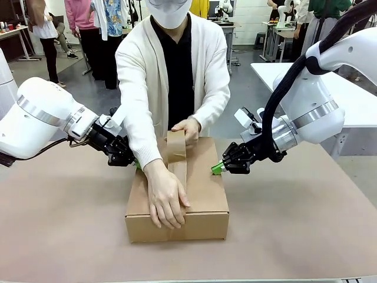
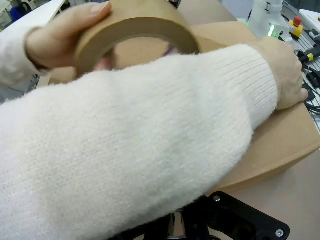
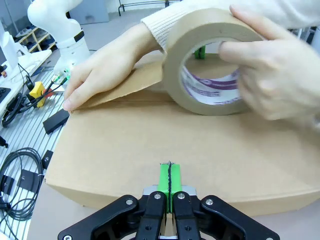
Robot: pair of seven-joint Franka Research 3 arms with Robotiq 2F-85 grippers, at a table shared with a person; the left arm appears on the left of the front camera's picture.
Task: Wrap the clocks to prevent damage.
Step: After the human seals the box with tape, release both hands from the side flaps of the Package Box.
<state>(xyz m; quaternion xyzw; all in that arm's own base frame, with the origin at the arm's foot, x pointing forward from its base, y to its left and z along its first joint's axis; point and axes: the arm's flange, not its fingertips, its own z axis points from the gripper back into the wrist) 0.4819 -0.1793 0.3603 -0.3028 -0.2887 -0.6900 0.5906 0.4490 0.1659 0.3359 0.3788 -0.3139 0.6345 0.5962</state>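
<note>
Item: brown cardboard box [image 1: 203, 194], flaps shut, on the brown counter [image 1: 306, 224], nearest the front camera. Item: the person's right hand [image 1: 166, 197], flat on the near end of the lid, pinning a brown tape strip [image 1: 178, 168] along the centre seam. Item: wide roll of brown packing tape [image 3: 207, 65], gripped by the person's left hand [image 3: 265, 75] at the far end. Item: left end effector [image 1: 131, 159], fingers pressed together, holding nothing, against the box's left side behind a white knitted sleeve [image 2: 125, 150]. Item: right end effector [image 1: 219, 167], green pads [image 3: 169, 177] touching, empty, at the right side. Clocks: not visible; presumably inside the box, though that cannot be told. Handling note: bracing both sides steadily should stop the box sliding while tape is drawn; avoid pushing inward or crossing the seam.
</note>
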